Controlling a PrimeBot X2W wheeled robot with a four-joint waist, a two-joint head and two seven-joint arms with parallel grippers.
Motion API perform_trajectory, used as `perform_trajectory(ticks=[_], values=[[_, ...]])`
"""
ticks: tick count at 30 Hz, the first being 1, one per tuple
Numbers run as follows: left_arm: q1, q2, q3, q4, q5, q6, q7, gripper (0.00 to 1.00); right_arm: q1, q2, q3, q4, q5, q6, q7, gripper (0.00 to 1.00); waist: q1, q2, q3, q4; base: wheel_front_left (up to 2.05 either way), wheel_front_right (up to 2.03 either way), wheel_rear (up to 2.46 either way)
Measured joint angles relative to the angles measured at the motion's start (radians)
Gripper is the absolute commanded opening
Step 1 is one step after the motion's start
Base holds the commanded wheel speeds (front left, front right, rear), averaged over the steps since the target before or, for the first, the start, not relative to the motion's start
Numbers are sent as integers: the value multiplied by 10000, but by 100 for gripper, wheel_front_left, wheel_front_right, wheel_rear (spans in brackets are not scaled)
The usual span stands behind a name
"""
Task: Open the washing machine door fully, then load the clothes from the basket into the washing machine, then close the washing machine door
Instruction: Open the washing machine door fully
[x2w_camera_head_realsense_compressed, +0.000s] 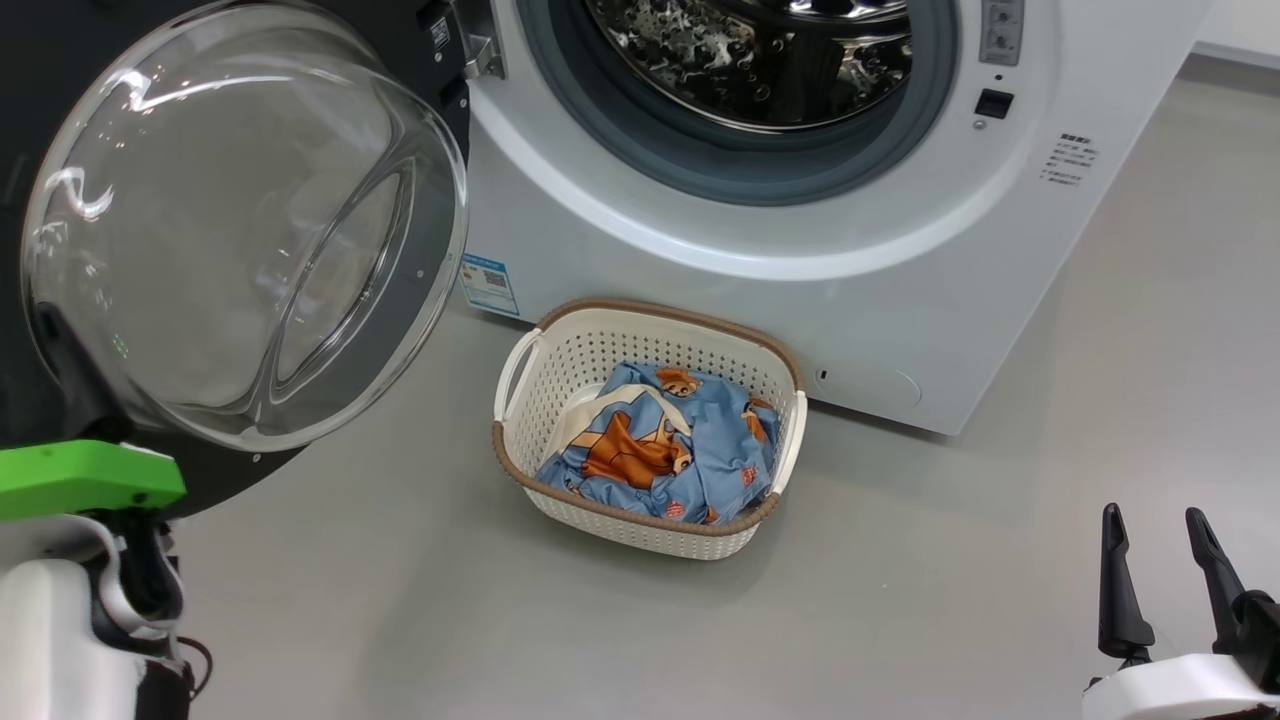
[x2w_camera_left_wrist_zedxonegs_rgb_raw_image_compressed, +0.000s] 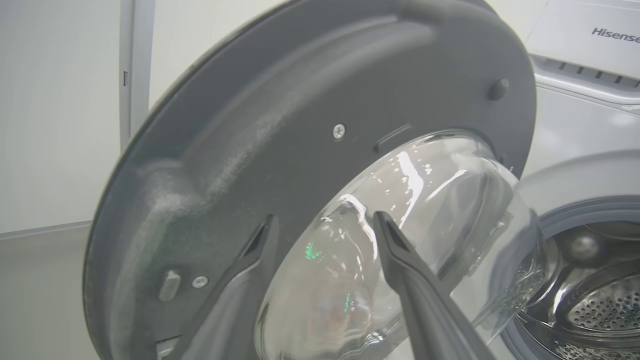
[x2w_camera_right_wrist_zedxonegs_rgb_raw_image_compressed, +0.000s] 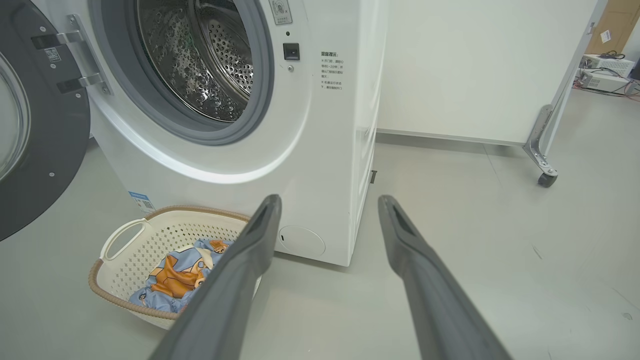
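The washing machine door stands wide at nine o'clock. The left gripper and right gripper both have jaws released. Opening looks done. Next: reach the clothes in the basket, at six o'clock below the drum.

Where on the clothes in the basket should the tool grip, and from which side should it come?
Probably the raised fold near the middle of the clothes, coming down from above: the basket walls ring the pile on every side, only the top is open, and bunched fabric pinches easily.
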Motion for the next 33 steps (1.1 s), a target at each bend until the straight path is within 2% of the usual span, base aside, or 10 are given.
perform_trajectory(ticks=[4, 8, 22, 33], values=[[396, -19, -688, -410, 173, -633, -69, 100, 0, 19, 13, 8, -2, 0, 0, 100, 0, 0, -161, -210, 0, 0, 0], [1147, -65, -995, -627, 316, -934, -71, 100, 3, 29, 109, 10, -2, 0, 0, 100, -1, 0, -328, -497, 0, 0, 0], [3863, -77, -1753, -932, 1321, -1223, -211, 100, 404, 81, 558, 259, -21, 0, 0, 100, -1, 0, -907, -1943, 0, 0, 0], [4590, -230, -2138, -1753, 1676, -1235, -261, 100, 790, -201, 652, 642, -19, 0, 2, 100, -1, 0, -1326, -2930, 0, 0, 0]])
